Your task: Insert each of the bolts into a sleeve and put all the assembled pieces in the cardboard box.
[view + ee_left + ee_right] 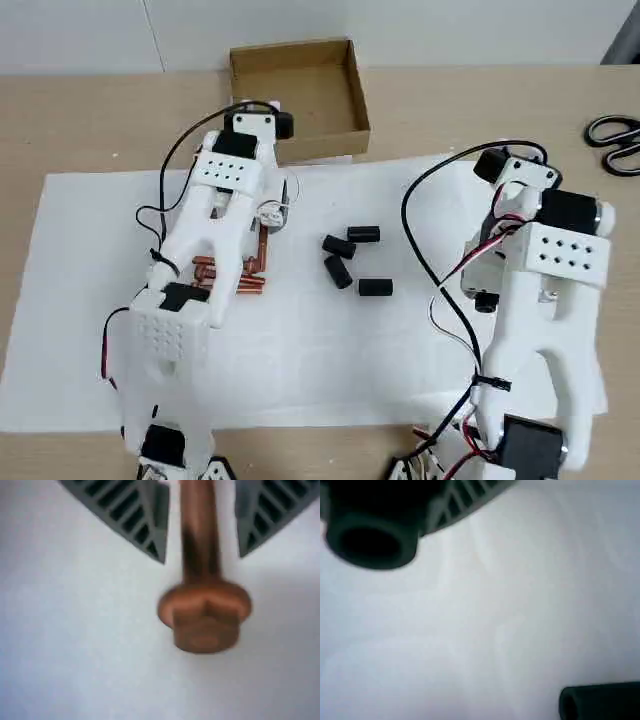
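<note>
The left gripper [202, 555] straddles a copper flange bolt [204, 612] lying on the white paper sheet [90, 300]. Its ribbed fingers [142, 517] stand apart, one on each side of the shank, with a sliver of paper showing between each finger and the metal. The hex head projects past the fingertips. The other bolts [222, 275] lie in a loose heap just beside it, under the left arm. The right gripper [390, 510] appears clamped on a black sleeve [370, 542], with the bore facing the wrist camera. Four loose sleeves [375, 288] lie scattered between the two arms. The cardboard box [300, 95] sits at the far edge of the sheet, and no assembly looks complete yet. The step in hand is judged to be the grasp on the bolt. Centre the shank between the fingers before closing, so it neither rolls nor skews. Close near the head to leave as much shank free as possible, and lift clear of the heap. Then bring the shank axis in line with the sleeve bore before advancing, since any tilt is likely to jam at the sleeve rim.
</note>
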`<state>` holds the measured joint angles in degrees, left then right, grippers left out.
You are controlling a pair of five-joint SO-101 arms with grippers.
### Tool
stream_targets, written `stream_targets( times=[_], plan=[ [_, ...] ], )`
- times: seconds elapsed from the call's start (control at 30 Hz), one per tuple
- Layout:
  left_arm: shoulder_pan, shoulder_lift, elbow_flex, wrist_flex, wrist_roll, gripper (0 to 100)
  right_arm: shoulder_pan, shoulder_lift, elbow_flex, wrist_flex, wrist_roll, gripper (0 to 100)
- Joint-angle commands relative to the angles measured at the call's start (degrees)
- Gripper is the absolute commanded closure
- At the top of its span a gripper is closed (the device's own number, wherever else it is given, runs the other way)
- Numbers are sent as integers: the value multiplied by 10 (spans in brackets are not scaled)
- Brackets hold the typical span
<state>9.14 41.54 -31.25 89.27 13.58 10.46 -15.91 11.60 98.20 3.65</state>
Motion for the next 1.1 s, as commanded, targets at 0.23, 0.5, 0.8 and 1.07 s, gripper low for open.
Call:
stream_targets(
  times=[0.23,0.5,0.8,1.07],
  plan=[
    [-4,26,-29,-11,0,906,3,-20,-2,5,4,995],
    [1,30,-85,-9,0,906,3,-20,-2,5,4,995],
    [-2,33,-82,-11,0,906,3,-19,-2,5,4,995],
    [-4,84,-87,-9,0,906,3,-19,-2,4,4,995]
  ],
)
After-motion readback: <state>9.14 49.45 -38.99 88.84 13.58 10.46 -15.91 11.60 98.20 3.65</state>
